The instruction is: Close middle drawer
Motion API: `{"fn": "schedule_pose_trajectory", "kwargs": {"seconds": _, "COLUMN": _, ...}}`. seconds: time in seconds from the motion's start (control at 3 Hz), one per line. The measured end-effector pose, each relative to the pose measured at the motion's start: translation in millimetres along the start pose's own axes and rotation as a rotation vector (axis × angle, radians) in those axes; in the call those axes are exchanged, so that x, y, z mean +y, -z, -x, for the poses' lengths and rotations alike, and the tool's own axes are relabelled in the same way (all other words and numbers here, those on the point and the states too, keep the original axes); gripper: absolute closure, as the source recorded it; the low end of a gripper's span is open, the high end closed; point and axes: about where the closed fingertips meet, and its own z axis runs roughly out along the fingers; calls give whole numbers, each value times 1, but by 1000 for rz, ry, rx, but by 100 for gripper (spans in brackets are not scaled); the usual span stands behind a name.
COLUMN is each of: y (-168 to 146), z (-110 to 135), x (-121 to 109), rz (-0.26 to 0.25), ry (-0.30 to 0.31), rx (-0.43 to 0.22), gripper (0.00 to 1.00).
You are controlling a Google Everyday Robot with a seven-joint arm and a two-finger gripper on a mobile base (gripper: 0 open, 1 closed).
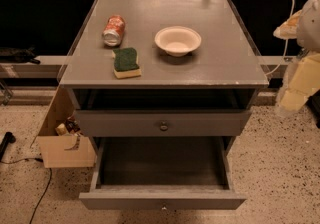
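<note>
The middle drawer (162, 200) is a wide, shallow grey drawer pulled far out towards me at the bottom of the camera view. Its dark inside shows nothing in it, and its small knob (163, 207) sits at the lower edge of the view. Above it is the uppermost grey drawer (125, 124) with its round knob, with a dark gap between it and the cabinet top. The lowest drawer is hidden under the open one. My gripper (295, 93) hangs on the pale arm at the right edge, well higher than the cabinet top and to the right of the drawers, touching nothing.
On the grey cabinet top (225, 63) lie a red can (113, 30) on its side, a green-and-yellow sponge (126, 62) and a white bowl (177, 40). An open cardboard box (60, 143) stands on the speckled floor at the left. A cable (40, 193) runs across the floor.
</note>
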Motion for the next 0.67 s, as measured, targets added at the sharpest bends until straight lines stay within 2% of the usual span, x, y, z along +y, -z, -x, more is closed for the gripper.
{"fn": "schedule_pose_trajectory", "kwargs": {"seconds": 0.33, "y": -27, "z": -14, "x": 14, "rz": 30, "ry": -121, "rx": -78, "gripper": 0}}
{"fn": "schedule_pose_trajectory", "kwargs": {"seconds": 0.67, "y": -83, "z": -21, "x": 39, "rz": 124, "ry": -201, "rx": -106, "gripper": 0}}
